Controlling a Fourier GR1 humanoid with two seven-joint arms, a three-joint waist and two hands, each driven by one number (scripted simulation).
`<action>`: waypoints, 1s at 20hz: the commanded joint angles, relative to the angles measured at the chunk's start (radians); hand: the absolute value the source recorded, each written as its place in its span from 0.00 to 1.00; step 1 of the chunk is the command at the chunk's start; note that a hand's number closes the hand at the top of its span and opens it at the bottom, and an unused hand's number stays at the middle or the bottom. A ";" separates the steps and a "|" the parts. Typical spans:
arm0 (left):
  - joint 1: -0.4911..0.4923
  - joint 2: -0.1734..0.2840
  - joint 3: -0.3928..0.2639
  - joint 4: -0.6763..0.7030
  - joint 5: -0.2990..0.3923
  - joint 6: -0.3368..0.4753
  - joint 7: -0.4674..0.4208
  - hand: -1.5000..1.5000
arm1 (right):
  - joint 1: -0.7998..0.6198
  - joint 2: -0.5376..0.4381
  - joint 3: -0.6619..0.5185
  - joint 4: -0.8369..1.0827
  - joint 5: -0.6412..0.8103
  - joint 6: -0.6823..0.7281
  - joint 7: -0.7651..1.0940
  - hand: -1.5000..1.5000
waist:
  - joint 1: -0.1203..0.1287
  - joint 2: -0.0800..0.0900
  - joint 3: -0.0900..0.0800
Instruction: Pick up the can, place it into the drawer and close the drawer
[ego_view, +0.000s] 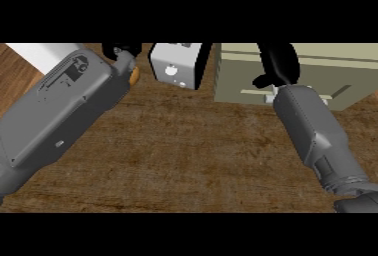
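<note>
Far left of the drawer box (310, 62): a big grey arm, with the left hand (118, 50) just peeking out at the top. Too little of it showing to tell if wide or curled. A small orange bit (134, 75) tucked beside that wrist. Maybe the can, maybe not; hard to say. No can plain to see anywhere else.

Closer to the drawer box, just left of it: a white box (177, 65) with an apple logo.

On the drawer box itself: the right hand (277, 62), black and long, lying over the front. Can't tell if holding anything or just touching.

Looks like the drawer part of the job, likely putting in or pushing shut. Next: check the can is inside, then push the front straight in.

Under it all, a brown wooden counter (192, 150). Far left of the drawer box, a white slab (37, 50) at the top edge.
</note>
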 joint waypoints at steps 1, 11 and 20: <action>0.028 0.040 0.025 -0.029 -0.006 -0.033 0.000 0.00 | -0.048 -0.016 -0.021 0.091 0.009 -0.069 0.002 0.00 | 0.008 0.011 0.003; 0.011 0.041 0.010 -0.087 -0.034 0.009 0.061 0.00 | -0.176 -0.049 -0.035 0.171 0.033 -0.067 0.073 0.00 | 0.025 0.016 0.004; 0.033 0.049 0.006 -0.142 -0.042 0.011 0.071 0.00 | -0.234 0.007 -0.241 0.193 -0.210 0.115 -0.135 0.00 | 0.038 0.020 0.010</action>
